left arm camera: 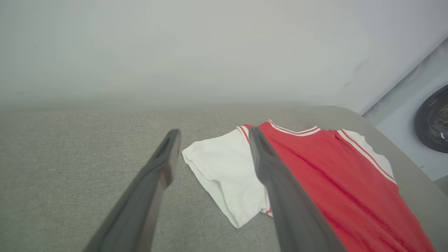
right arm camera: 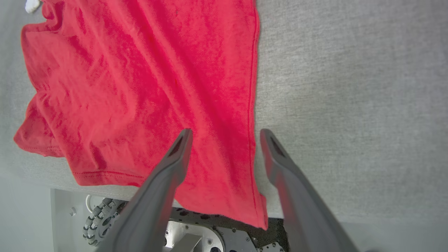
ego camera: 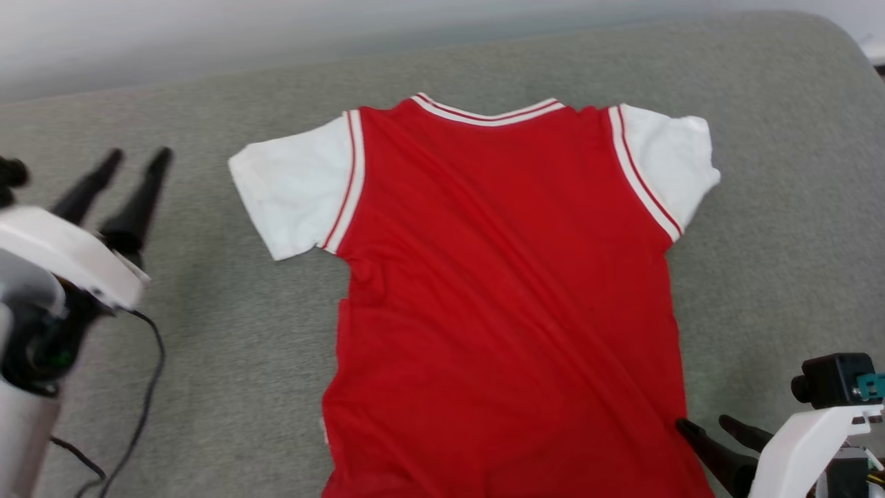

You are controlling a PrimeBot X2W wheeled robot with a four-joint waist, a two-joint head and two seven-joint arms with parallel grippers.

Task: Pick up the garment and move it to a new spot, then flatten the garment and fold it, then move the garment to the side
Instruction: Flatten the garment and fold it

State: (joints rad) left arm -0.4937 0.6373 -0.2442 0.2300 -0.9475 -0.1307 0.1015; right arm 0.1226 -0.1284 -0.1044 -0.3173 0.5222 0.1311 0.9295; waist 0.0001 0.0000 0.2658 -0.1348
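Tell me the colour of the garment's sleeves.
The sleeves are white, with red-white striped trim at the seams; clearest in the head view.

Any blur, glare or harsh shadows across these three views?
Head view: left end effector smeared, garment sharp, light even. Left wrist view: hazy, washed out toward the top, fingers soft. Right wrist view: right end effector fingers defocused, garment crisp; no glare.

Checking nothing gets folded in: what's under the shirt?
The shirt lies spread on the grey cushion; its hem hangs past the near edge. The cloth hides whatever lies beneath, though no lump shows.
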